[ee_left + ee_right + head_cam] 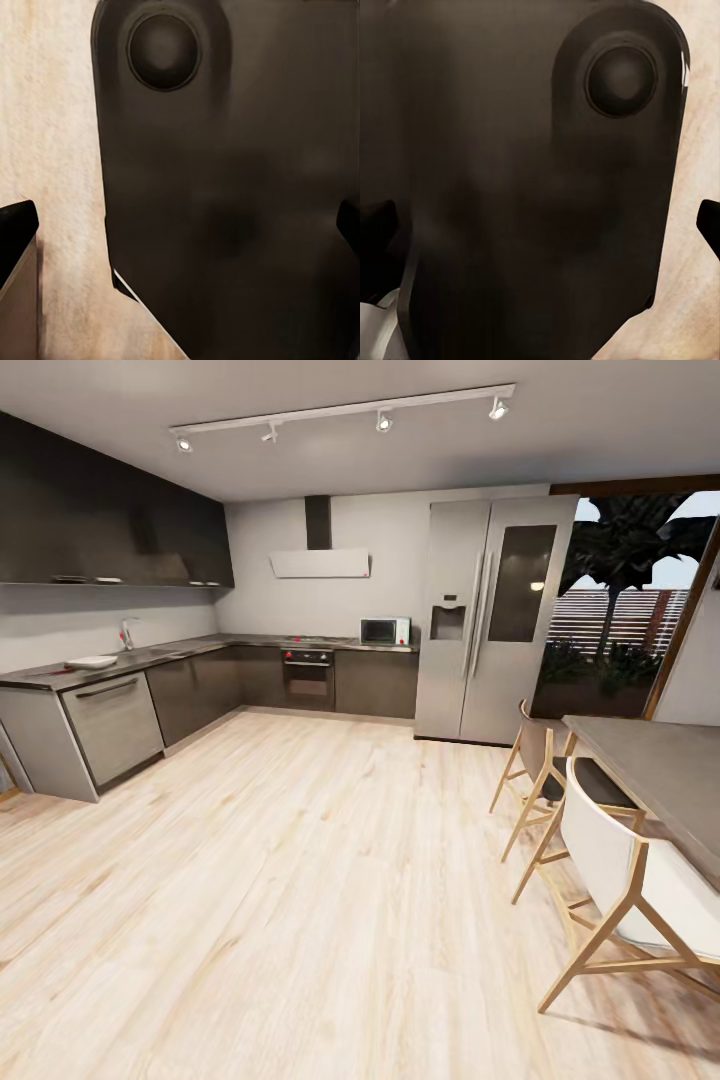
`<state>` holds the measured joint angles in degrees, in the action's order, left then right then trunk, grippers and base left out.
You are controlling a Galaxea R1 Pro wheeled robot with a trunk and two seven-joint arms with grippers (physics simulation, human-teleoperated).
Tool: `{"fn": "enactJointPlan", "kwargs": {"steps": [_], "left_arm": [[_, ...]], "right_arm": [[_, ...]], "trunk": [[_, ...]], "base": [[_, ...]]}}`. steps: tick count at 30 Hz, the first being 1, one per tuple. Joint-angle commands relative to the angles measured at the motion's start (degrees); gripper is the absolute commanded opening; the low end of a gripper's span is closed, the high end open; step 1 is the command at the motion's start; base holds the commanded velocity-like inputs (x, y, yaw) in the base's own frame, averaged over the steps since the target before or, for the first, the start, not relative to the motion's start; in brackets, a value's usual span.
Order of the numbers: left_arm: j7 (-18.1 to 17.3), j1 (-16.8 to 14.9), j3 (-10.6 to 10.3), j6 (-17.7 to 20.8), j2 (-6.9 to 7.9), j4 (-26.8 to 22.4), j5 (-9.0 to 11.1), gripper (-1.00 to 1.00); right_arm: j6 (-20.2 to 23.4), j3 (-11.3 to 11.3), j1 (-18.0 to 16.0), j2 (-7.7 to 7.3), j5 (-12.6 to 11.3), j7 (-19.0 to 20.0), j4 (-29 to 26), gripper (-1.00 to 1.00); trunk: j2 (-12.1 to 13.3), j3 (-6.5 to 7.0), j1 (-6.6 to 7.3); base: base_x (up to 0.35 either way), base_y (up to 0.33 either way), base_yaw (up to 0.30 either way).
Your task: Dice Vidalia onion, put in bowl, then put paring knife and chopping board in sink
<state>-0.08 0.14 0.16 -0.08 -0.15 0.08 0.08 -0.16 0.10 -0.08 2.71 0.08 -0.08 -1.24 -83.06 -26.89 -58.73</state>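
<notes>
Facing kitchen across wood floor [300, 880], bowl [91, 661] on countertop [150, 656] near tap [127, 632]; grippers' grip state unclear.

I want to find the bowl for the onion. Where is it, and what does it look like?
Look at the long grey countertop running along the left wall, under the dark upper cabinets. Near its closer end, above the pale steel dishwasher front, sits the bowl. It is shallow and white, the one bright thing on that dark stretch, with the chrome tap standing just beyond it.
</notes>
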Motion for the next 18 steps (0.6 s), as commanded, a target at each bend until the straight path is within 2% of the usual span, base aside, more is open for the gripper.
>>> {"fn": "enactJointPlan", "kwargs": {"steps": [1, 14, 18], "left_arm": [[-0.01, 0.00, 0.02, -0.01, -0.01, 0.01, 0.01, 1.00], [-0.01, 0.01, 0.10, -0.03, 0.06, -0.20, -0.11, 1.00], [-0.01, 0.03, 0.09, -1.79, 0.16, -1.38, -0.16, 1.00]], "right_arm": [[-0.02, 0.02, -0.01, 0.01, 0.01, -0.01, -0.02, 1.00], [-0.17, -0.12, -0.01, 0.03, -0.13, -0.04, -0.09, 1.00], [-0.26, -0.11, -0.01, -0.02, -0.08, -0.01, -0.96, 1.00]], "trunk": [[-0.02, -0.04, 0.00], [-0.02, -0.04, 0.00], [-0.02, -0.04, 0.00]], "base": [[0.000, 0.000, 0.000], [0.000, 0.000, 0.000], [0.000, 0.000, 0.000]]}}
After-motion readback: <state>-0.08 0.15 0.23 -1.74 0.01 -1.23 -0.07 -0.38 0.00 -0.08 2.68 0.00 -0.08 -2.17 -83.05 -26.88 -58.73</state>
